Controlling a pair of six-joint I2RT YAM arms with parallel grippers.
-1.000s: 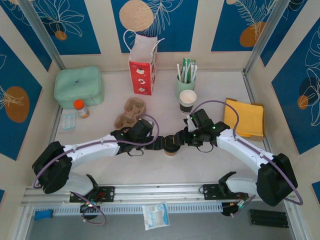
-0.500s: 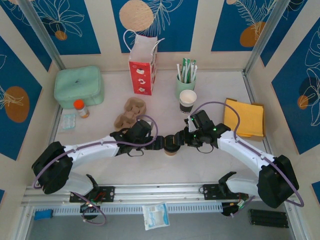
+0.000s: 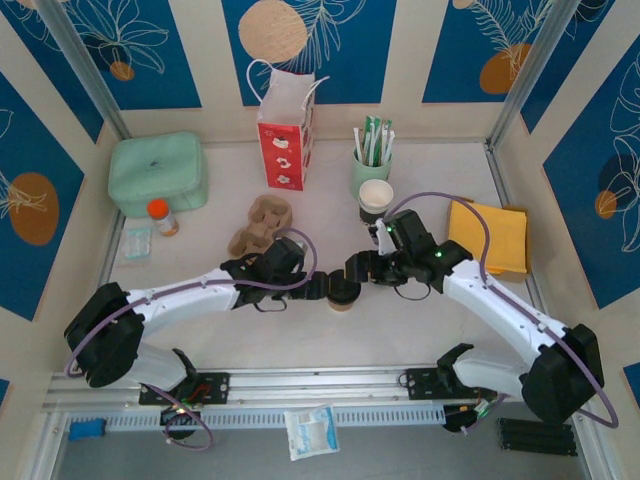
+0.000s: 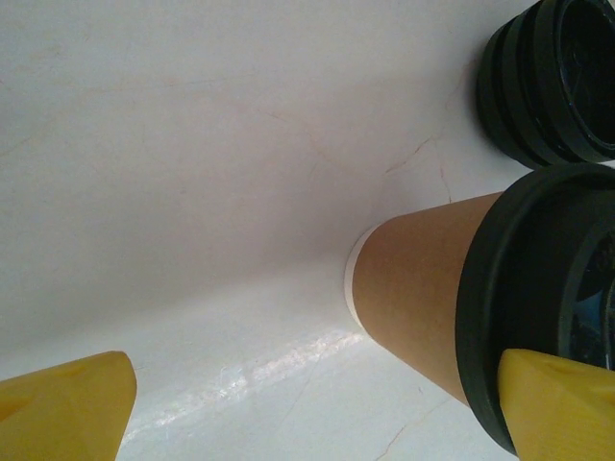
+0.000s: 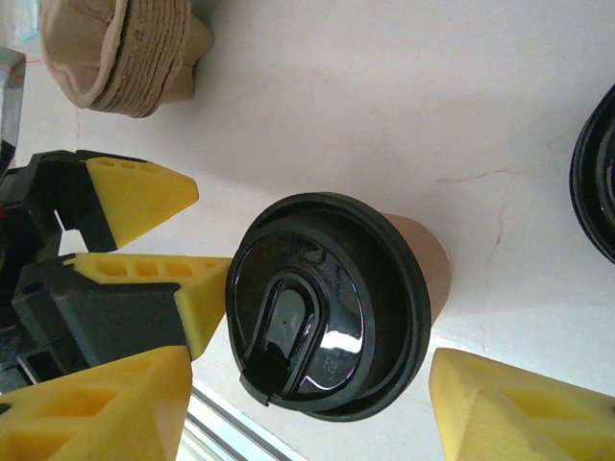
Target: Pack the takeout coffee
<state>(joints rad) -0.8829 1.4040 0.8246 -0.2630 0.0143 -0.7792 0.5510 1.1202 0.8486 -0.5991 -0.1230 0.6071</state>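
No legible text; embossed marks on black lid (image 5: 327, 317) unreadable.

The top external camera looks steeply down from behind over the whole white table (image 3: 400, 335). Both wrist cameras sit close, sharing the tan-brown paper cup with round black lid (image 5: 327, 307): left from beside, right from above.

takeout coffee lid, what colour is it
Glossy black lid; it shows best in the right wrist view.
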